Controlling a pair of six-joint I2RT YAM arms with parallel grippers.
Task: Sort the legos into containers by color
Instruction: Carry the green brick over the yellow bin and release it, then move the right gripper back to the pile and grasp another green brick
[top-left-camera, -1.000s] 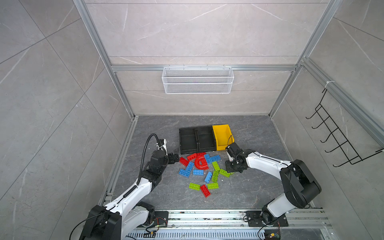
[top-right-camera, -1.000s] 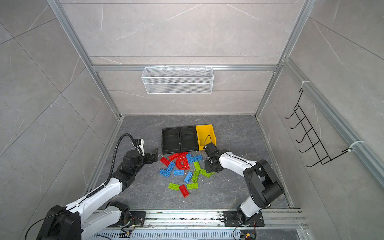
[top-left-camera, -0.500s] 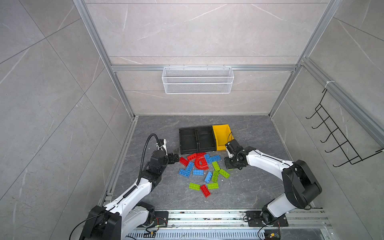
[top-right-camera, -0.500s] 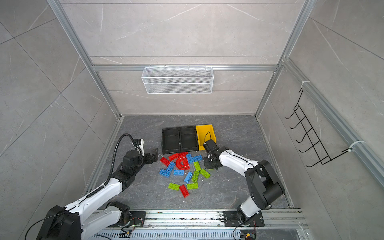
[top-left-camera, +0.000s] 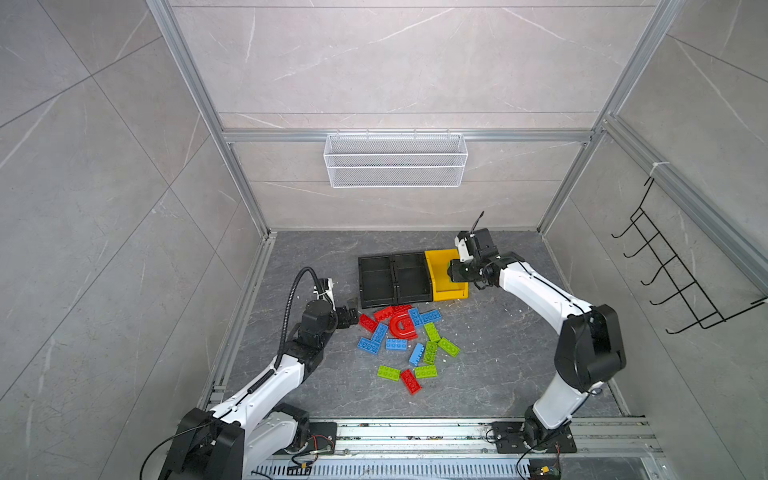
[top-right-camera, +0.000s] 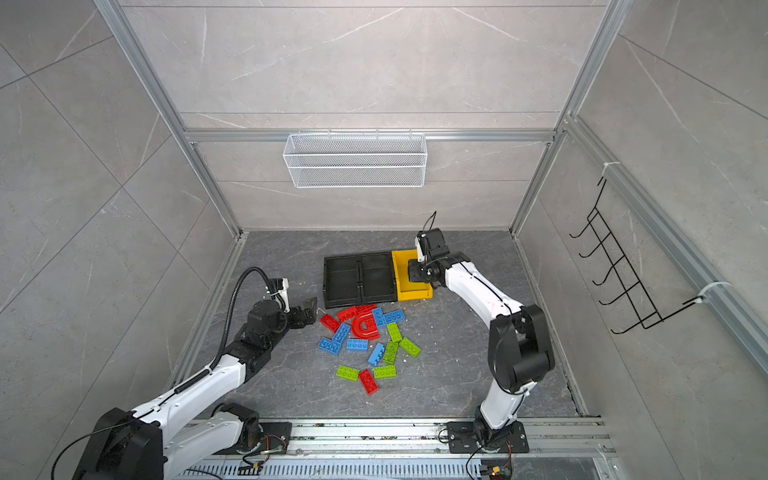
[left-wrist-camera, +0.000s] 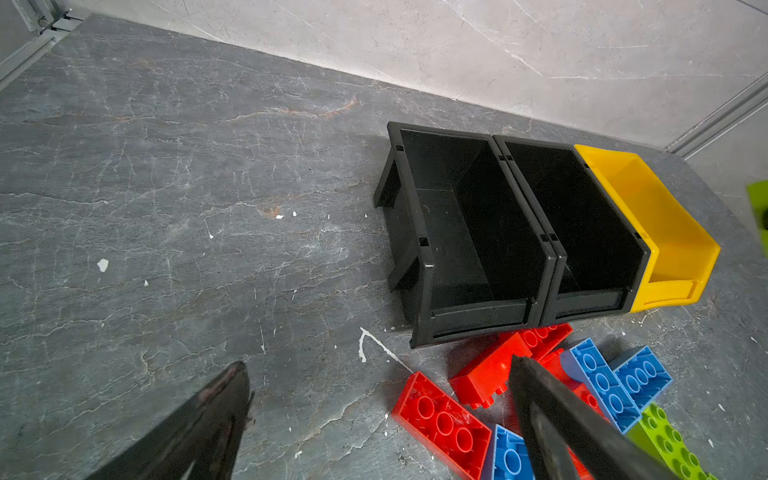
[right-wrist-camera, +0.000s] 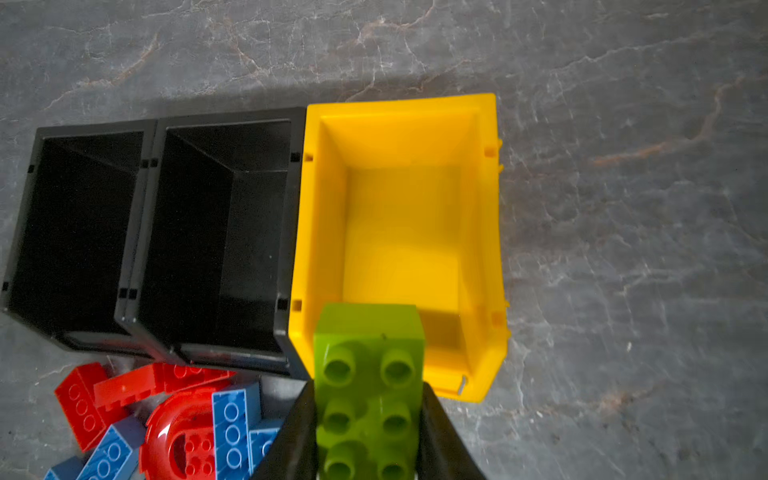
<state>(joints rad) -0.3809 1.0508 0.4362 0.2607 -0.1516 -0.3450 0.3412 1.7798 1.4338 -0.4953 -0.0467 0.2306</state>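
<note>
Right wrist view: a lime green 2x4 brick (right-wrist-camera: 368, 374), studs facing the camera, is pinched on its long sides by the right gripper (right-wrist-camera: 368, 388) above the near end of the yellow bin (right-wrist-camera: 322, 216). In both top views the gripper hides most of that brick. The left wrist view shows the left gripper (left-wrist-camera: 376, 363) spread wide, holding nothing, beside the loose red, blue and green bricks (top-left-camera: 405, 338) in front of two black bins (left-wrist-camera: 419, 232).

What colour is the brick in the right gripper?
Lime green. The brick shows best in the right wrist view.
</note>
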